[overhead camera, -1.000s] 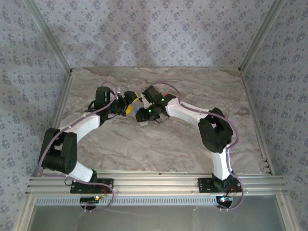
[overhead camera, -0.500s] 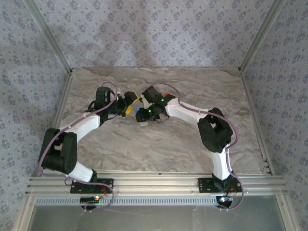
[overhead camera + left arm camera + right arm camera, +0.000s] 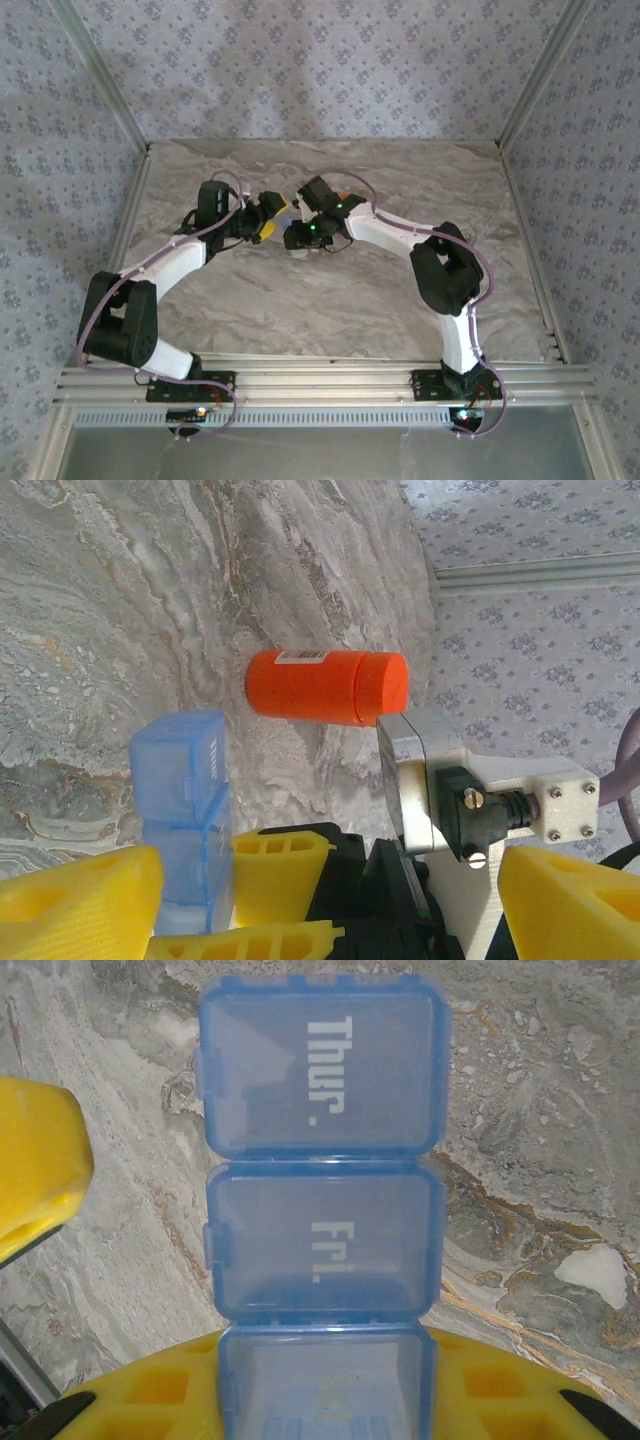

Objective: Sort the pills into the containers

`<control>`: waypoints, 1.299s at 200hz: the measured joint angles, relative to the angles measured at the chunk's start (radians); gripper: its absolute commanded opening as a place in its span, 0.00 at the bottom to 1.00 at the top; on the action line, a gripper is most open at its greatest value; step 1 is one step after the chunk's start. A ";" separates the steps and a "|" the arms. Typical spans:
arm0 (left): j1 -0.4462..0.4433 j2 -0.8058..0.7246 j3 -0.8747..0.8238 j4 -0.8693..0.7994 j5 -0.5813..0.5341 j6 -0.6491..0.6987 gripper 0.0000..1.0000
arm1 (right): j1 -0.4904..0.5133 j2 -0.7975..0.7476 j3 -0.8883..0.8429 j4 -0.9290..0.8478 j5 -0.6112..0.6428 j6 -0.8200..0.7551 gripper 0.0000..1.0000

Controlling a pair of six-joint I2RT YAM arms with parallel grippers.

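A pale blue translucent container (image 3: pixel 322 1150), a strip of lidded boxes marked Thur., Fri. and Sat., sticks out over the marble table. My right gripper (image 3: pixel 325 1400) is shut on its Sat. end, yellow fingers (image 3: pixel 130 1390) on both sides. In the left wrist view the same blue container (image 3: pixel 180 810) stands at lower left, with the right gripper's yellow fingers (image 3: pixel 270 865) on it. My left gripper (image 3: pixel 330 865) is wide open around that spot, holding nothing. The orange container (image 3: pixel 325 685) stands upright beyond. The pills are out of view.
In the top view both grippers meet mid-table, left gripper (image 3: pixel 270 222) facing right gripper (image 3: pixel 298 238). One yellow left finger (image 3: pixel 40 1175) hangs close beside the blue strip. Patterned walls (image 3: pixel 540 660) close the table's back and sides.
Both grippers have edged slightly toward the back of the table and the left arm's elbow has swung a little left. The hold on the blue container is unchanged.
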 measured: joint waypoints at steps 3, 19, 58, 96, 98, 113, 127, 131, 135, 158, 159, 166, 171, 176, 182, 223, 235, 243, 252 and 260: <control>0.000 0.000 0.000 0.000 0.000 0.000 0.87 | 0.000 0.000 0.001 0.001 0.000 0.000 0.33; 0.000 0.000 0.000 0.000 0.000 0.000 0.87 | 0.001 0.003 0.004 0.007 0.000 0.000 0.32; 0.000 0.002 0.000 0.000 0.000 0.001 0.87 | 0.009 0.004 0.011 0.017 0.000 0.000 0.33; 0.000 0.006 0.000 0.001 0.000 0.005 0.87 | 0.022 0.004 0.013 0.018 -0.005 0.000 0.33; 0.000 0.006 0.000 0.001 0.000 0.005 0.87 | 0.022 0.004 0.013 0.018 -0.006 0.000 0.33; 0.000 0.009 0.000 0.004 0.000 0.006 0.87 | 0.024 0.004 0.013 0.017 -0.007 0.000 0.33; 0.000 0.009 0.000 0.004 0.000 0.008 0.87 | 0.025 0.004 0.013 0.017 -0.007 0.000 0.32; 0.000 0.009 0.000 0.004 0.000 0.008 0.87 | 0.025 0.004 0.013 0.017 -0.007 0.000 0.32; 0.000 0.009 0.000 0.004 0.000 0.008 0.87 | 0.026 0.004 0.013 0.017 -0.007 0.000 0.33; 0.000 0.009 0.000 0.004 0.000 0.009 0.87 | 0.026 0.004 0.013 0.017 -0.007 0.000 0.33; 0.000 0.009 0.000 0.004 0.000 0.010 0.87 | 0.026 0.004 0.013 0.017 -0.007 0.000 0.33; 0.000 0.010 0.000 0.004 0.000 0.011 0.87 | 0.026 0.004 0.013 0.017 -0.007 0.000 0.33; 0.000 0.011 0.000 0.005 0.000 0.011 0.87 | 0.026 0.004 0.013 0.017 -0.007 0.000 0.32; 0.000 0.012 0.000 0.005 0.000 0.012 0.87 | 0.026 0.004 0.013 0.017 -0.007 0.000 0.32; 0.000 0.013 0.000 0.006 0.001 0.012 0.87 | 0.026 0.004 0.013 0.017 -0.007 0.000 0.33; 0.000 0.028 0.018 0.005 0.011 0.011 0.87 | 0.025 0.005 0.013 0.018 0.000 0.009 0.32; 0.000 0.030 0.024 0.000 0.011 0.011 0.87 | 0.025 0.005 0.013 0.019 0.001 0.013 0.32; 0.000 0.031 0.029 -0.001 0.011 0.008 0.87 | 0.025 0.006 0.013 0.021 0.001 0.014 0.32; 0.000 0.031 0.036 -0.001 0.011 0.004 0.87 | 0.026 0.007 0.013 0.023 0.000 0.014 0.32; 0.000 0.031 0.045 0.001 0.011 0.002 0.87 | 0.028 0.008 0.013 0.024 0.000 0.014 0.32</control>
